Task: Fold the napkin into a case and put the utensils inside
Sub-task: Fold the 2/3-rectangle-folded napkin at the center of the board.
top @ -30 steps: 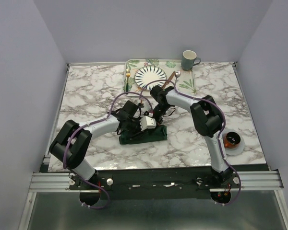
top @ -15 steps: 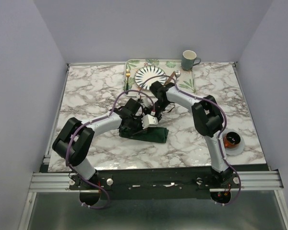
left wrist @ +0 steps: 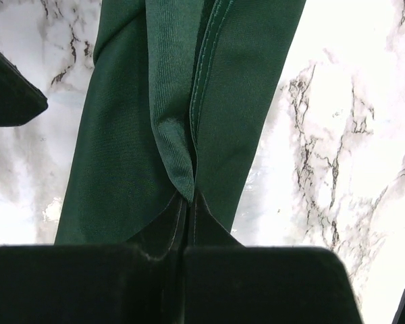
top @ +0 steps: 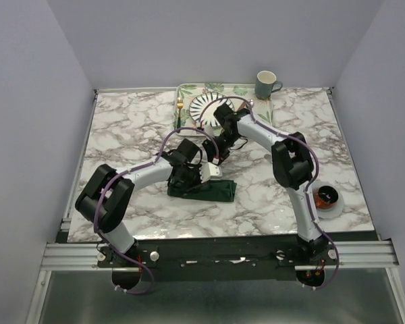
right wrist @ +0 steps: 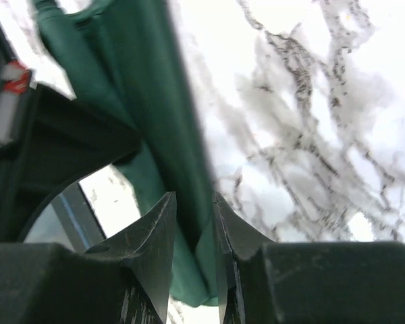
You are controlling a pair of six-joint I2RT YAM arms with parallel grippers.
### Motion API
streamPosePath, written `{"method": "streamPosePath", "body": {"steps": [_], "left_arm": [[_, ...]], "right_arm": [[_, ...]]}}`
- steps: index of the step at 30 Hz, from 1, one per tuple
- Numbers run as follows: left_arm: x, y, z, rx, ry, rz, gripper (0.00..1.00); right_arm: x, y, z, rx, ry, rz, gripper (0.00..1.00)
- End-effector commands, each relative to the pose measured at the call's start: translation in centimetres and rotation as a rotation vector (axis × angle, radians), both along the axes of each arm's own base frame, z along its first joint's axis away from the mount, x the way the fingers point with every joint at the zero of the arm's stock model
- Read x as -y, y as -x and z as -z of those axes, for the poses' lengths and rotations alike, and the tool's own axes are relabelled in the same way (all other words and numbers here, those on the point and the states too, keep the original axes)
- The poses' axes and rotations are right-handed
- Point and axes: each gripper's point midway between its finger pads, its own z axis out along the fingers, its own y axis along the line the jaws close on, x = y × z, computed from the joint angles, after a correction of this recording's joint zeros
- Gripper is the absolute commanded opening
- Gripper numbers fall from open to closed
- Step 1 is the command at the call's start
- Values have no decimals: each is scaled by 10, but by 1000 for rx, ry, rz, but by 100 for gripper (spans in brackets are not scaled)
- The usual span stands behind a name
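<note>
The dark green napkin (top: 214, 192) lies folded into a narrow strip on the marble table, near the middle. My left gripper (top: 187, 181) is at its left end. In the left wrist view the left gripper (left wrist: 187, 202) is shut on a ridge of the napkin (left wrist: 128, 148). My right gripper (top: 215, 154) hovers just beyond the strip's far edge. In the right wrist view the right gripper (right wrist: 194, 202) has its jaws a narrow gap apart, with the napkin (right wrist: 145, 101) beneath them. The gold fork (top: 179, 108) lies on the tray. The knife and spoon are partly hidden by my right arm.
The leaf-patterned tray (top: 189, 90) with the striped plate (top: 202, 105) is at the back centre. A grey-green mug (top: 265, 84) stands at its right. A white saucer with a brown cup (top: 327, 200) sits at the right front. My left arm's wrist (right wrist: 54, 135) is close to my right gripper.
My right gripper has drawn back from the napkin toward the tray. My left gripper stayed on the napkin's left end, and the cloth settled into a flatter, narrower strip.
</note>
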Motion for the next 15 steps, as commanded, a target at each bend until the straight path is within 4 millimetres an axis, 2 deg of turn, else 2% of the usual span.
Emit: {"method": "streamPosePath", "body": {"steps": [1,11,15], "left_arm": [[7,10,-3,-44,10,36,1],[11,11,-6,-67,-1,37,4],[13,10,-7,-70,-4,39,5]], "right_arm": [[-4,-4,25,10,66,-10,35],[-10,8,43,-4,79,-72,35],[-14,13,47,-6,79,-93,30]]}}
